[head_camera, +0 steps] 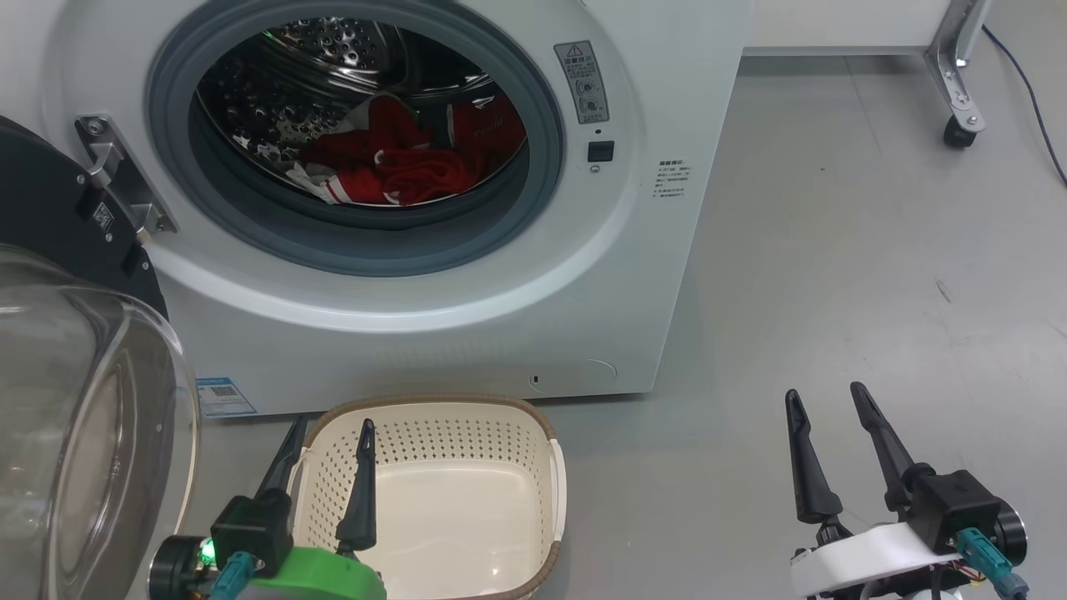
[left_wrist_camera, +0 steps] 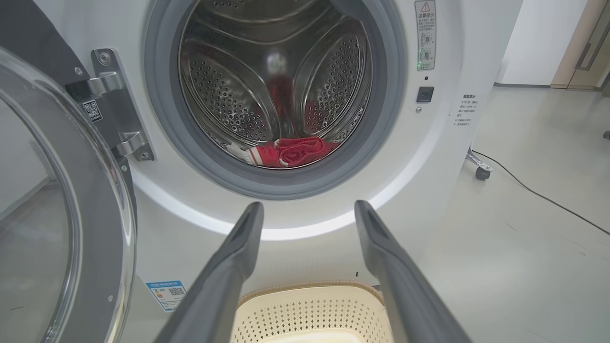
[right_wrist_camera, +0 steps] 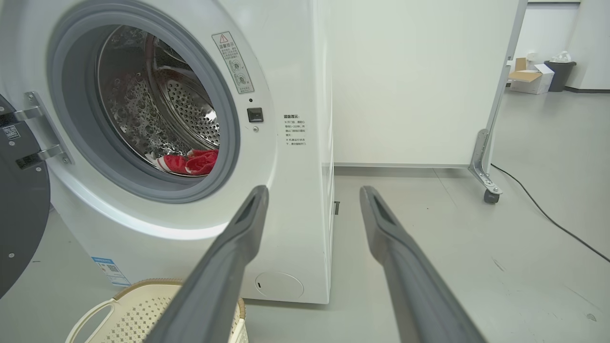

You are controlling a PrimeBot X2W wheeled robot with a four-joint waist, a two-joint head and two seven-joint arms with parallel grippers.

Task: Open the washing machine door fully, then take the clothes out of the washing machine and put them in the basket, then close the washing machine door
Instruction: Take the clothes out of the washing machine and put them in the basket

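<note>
The white washing machine (head_camera: 650, 275) (left_wrist_camera: 443, 157) (right_wrist_camera: 295, 190) stands with its door (head_camera: 75, 417) (left_wrist_camera: 57, 214) (right_wrist_camera: 19, 200) swung wide open to the left on its hinge. Red and white clothes (head_camera: 392, 162) (left_wrist_camera: 290, 151) (right_wrist_camera: 190, 163) lie at the bottom of the steel drum. The cream basket (head_camera: 546, 467) (left_wrist_camera: 310, 312) (right_wrist_camera: 128, 309) sits on the floor below the drum opening, with nothing in it. My left gripper (head_camera: 329, 429) (left_wrist_camera: 309, 209) hangs open over the basket's left part. My right gripper (head_camera: 825, 398) (right_wrist_camera: 313, 193) is open above bare floor, to the right of the machine.
Grey floor (head_camera: 875, 250) stretches to the right of the machine. A white panel on a castor foot (head_camera: 959, 125) (right_wrist_camera: 491, 195) stands behind, with a black cable (right_wrist_camera: 548, 214) across the floor. A cardboard box and a dark bin (right_wrist_camera: 557, 76) sit far back.
</note>
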